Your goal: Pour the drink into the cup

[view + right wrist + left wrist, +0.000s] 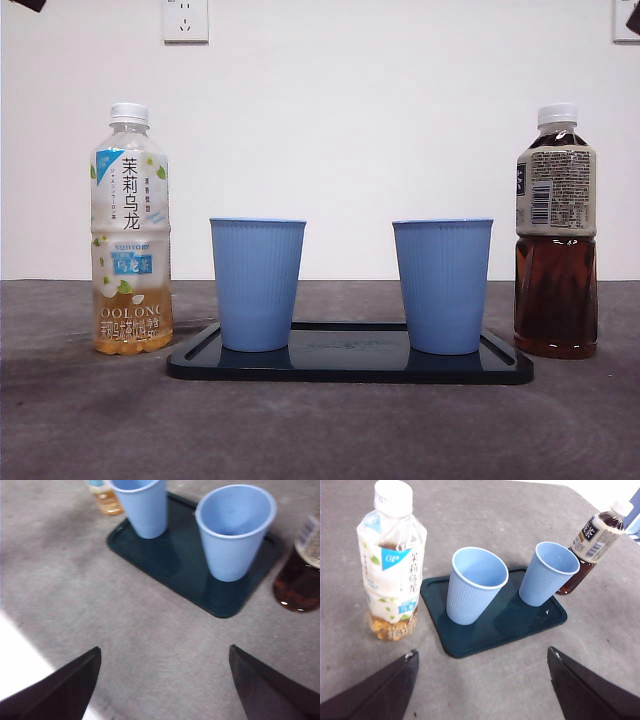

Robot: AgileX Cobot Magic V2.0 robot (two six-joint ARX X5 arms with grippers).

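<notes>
step: reach for a bottle, none held yet | left gripper [480,690] spread wide, empty | right gripper [162,690] spread wide, empty | pale tea bottle [130,232] and dark tea bottle [556,236] capped, upright, flanking tray [350,366] | two blue cups [257,283] empty on tray | advice: grasp mid-body, keep level, uncap before tipping

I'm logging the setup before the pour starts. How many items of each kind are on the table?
Bottles: 2, the jasmine oolong bottle and the dark tea bottle
Cups: 2, the left blue cup and the right blue cup
Trays: 1, the dark tray
Total: 5
</notes>
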